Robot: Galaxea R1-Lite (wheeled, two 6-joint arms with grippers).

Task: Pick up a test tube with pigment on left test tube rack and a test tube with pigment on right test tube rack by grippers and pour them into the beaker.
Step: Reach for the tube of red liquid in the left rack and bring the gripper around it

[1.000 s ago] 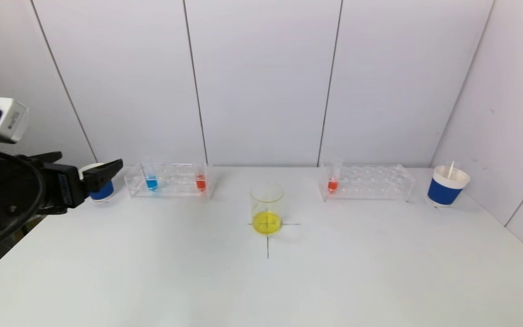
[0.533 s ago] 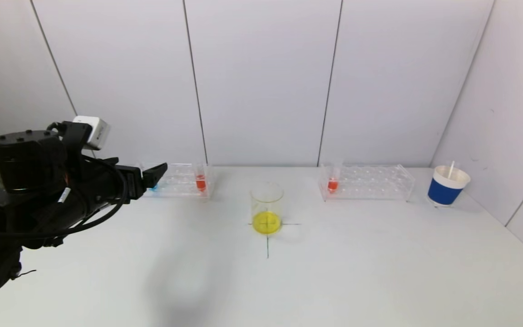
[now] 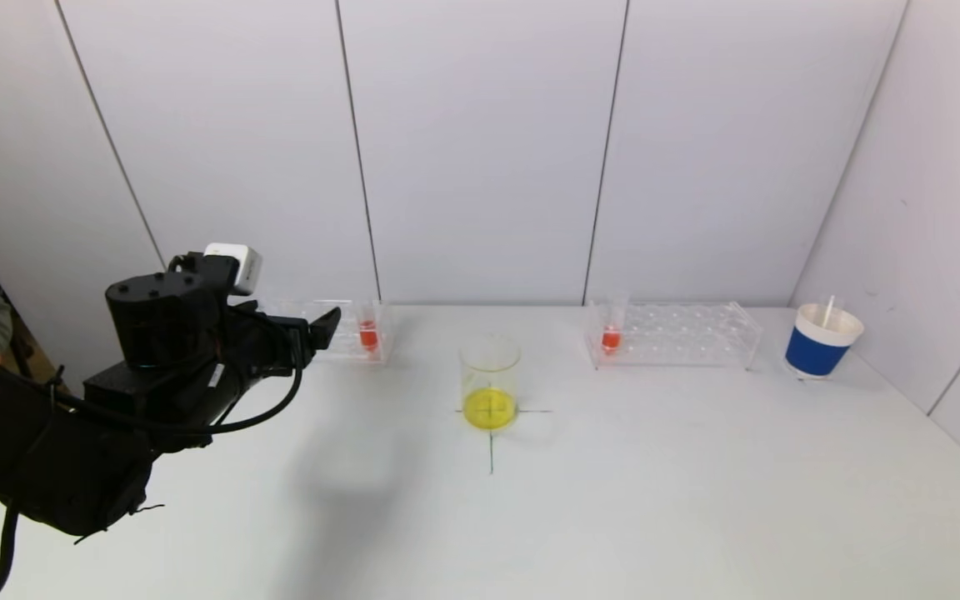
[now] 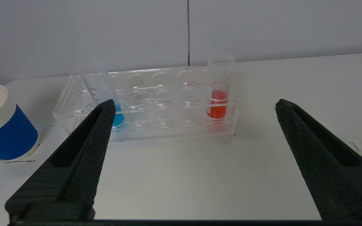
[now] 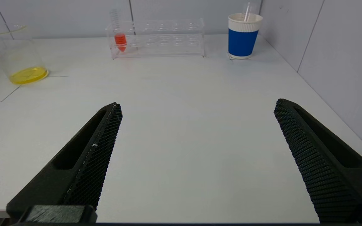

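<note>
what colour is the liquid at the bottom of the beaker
Yellow: a shallow layer in the clear beaker, showing best in the head view.

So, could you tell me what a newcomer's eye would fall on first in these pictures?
Probably the beaker with yellow liquid, standing on a cross mark at the table's centre. Next, the left end effector, wide open, reaching toward the left rack with its red tube and blue tube. Blue paper cups flank the table's far corners.

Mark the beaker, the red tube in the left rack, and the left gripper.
beaker [image 3: 490, 379]: head view, glass wall.
red tube [image 4: 218, 94]: left wrist view, mid-body.
left gripper [image 4: 193, 105]: left wrist view, between open fingertips.
</note>
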